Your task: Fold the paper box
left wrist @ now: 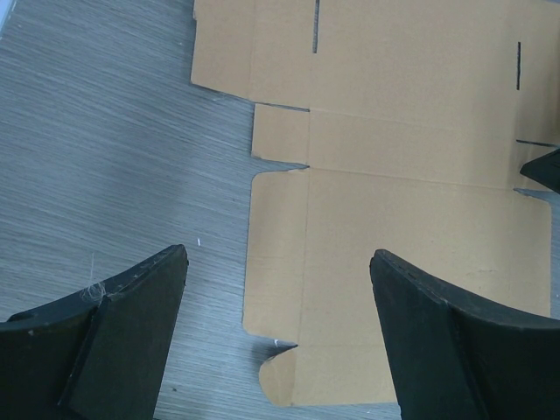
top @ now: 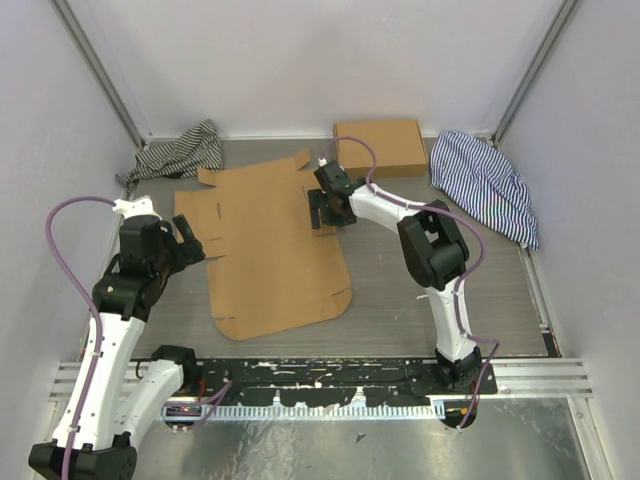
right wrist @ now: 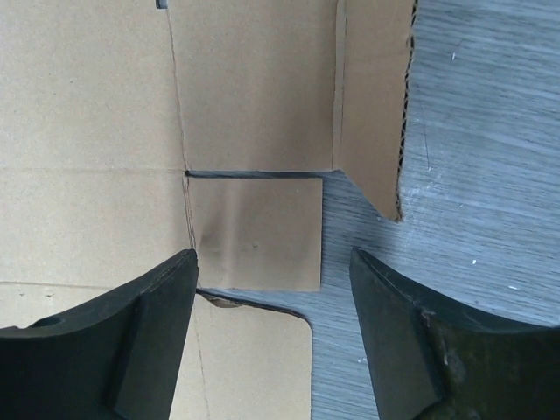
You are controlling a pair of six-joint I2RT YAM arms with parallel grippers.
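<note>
Only overhead: formed box beyond paper box.

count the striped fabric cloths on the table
2. A dark-striped crumpled fabric cloth lies at the back left corner; a blue-and-white striped fabric cloth lies at the back right. None seems hidden.

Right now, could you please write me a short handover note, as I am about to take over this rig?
Left pincer: open, empty, hovering above the paper box at its left edge.
Right pincer: open, empty, over a small side tab on the sheet's right edge.
The paper box lies flat and unfolded in mid-table. A finished box sits at the back right.
Done: no fold made yet.
Left: all of it, probably starting with that tab, then the walls, the tabs and the lid.
</note>
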